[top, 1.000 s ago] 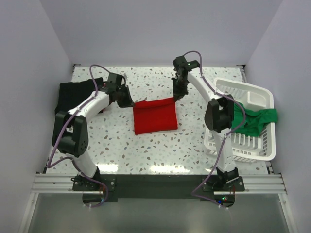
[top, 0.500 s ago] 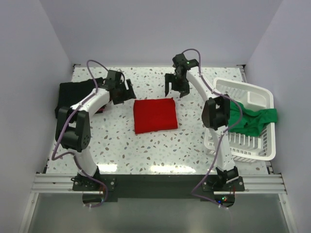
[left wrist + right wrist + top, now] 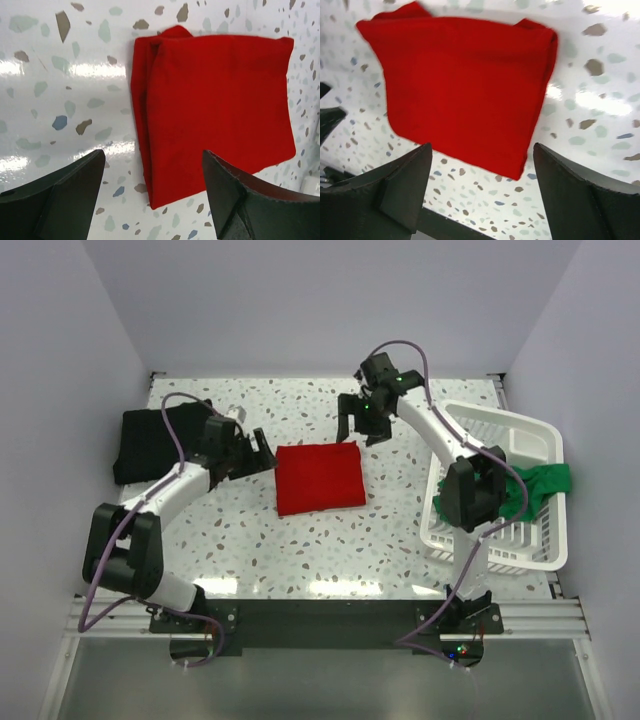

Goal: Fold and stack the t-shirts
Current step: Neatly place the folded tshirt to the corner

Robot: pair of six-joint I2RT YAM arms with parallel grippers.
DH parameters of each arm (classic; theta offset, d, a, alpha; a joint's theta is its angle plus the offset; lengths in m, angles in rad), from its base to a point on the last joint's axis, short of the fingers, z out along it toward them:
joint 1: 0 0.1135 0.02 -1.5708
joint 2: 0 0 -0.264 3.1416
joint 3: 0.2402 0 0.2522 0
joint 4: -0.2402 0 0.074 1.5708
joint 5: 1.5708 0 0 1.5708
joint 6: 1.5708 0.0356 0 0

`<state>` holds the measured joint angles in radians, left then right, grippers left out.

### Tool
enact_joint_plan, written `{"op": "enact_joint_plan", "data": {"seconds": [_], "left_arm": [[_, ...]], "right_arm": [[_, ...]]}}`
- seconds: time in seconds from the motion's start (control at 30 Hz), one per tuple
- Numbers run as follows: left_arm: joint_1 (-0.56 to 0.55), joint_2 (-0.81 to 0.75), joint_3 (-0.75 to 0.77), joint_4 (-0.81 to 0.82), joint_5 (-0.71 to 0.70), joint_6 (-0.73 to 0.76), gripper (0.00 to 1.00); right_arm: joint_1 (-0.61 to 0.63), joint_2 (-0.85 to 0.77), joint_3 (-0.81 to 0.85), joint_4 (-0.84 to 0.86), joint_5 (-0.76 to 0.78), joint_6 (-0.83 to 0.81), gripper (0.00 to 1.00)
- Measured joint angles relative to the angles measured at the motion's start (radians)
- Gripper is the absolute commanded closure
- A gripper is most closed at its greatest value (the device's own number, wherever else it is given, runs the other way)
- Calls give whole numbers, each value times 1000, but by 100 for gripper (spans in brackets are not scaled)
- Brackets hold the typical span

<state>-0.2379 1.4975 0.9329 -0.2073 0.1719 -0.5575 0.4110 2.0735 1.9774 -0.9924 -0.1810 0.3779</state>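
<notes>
Red t-shirt (image 3: 318, 478) — soft cloth, folded rectangle — lies flat; left gripper (image 3: 264, 452) and right gripper (image 3: 358, 434) both spread wide, empty

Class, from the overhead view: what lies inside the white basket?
A green t-shirt lies bunched in the white basket, spilling over its right rim. The right arm covers the basket's left part, so anything there or under the shirt is hidden.

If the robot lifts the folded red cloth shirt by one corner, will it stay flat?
Probably not. The folded red cloth shirt looks soft, with loose layers showing along its edge, so it would likely droop and unfold. It lies flat on the speckled table, so a push would probably bunch it.
</notes>
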Motion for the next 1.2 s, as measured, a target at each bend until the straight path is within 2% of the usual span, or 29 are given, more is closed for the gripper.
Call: {"op": "enact_joint_plan", "data": {"seconds": [0.17, 0.37, 0.8, 1.2], "left_arm": [[0, -38, -117, 74, 65, -3, 17], [0, -39, -214, 172, 137, -15, 17], [0, 16, -242, 299, 200, -35, 16], [0, 105, -255, 391, 182, -70, 17]], "right_arm": [[92, -91, -131, 48, -47, 11, 19], [182, -85, -257, 80, -82, 42, 26], [167, 75, -312, 109, -54, 58, 30], [168, 79, -304, 105, -39, 65, 29]]}}
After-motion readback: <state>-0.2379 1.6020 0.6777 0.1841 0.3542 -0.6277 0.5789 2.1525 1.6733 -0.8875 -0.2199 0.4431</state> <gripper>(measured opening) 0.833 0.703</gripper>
